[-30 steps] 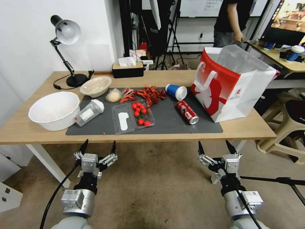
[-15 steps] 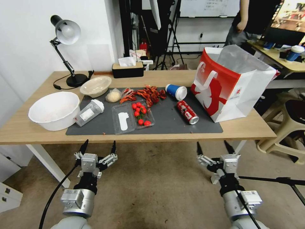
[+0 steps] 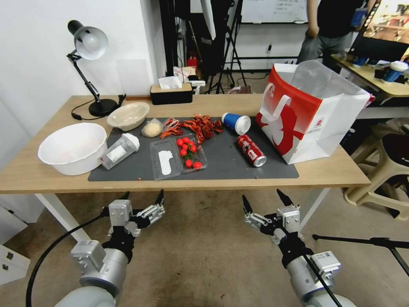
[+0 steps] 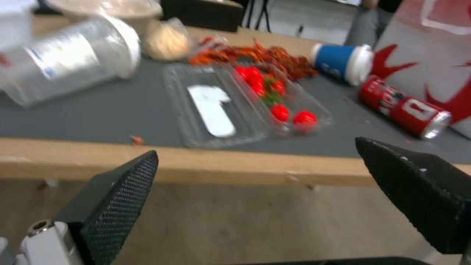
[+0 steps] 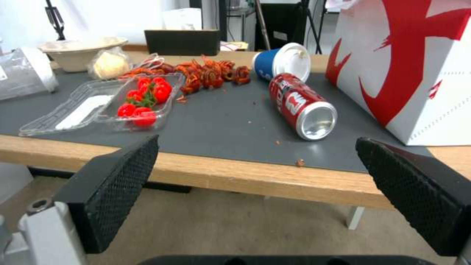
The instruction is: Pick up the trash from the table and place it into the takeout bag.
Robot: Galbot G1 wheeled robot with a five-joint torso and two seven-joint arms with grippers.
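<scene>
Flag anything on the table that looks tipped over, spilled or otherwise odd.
Three containers lie on their sides on the grey mat: the red soda can, the blue white-lidded paper cup and the clear white-capped bottle. Red crayfish scraps lie loose on the mat, with crumbs nearby. The takeout bag stands upright.
</scene>
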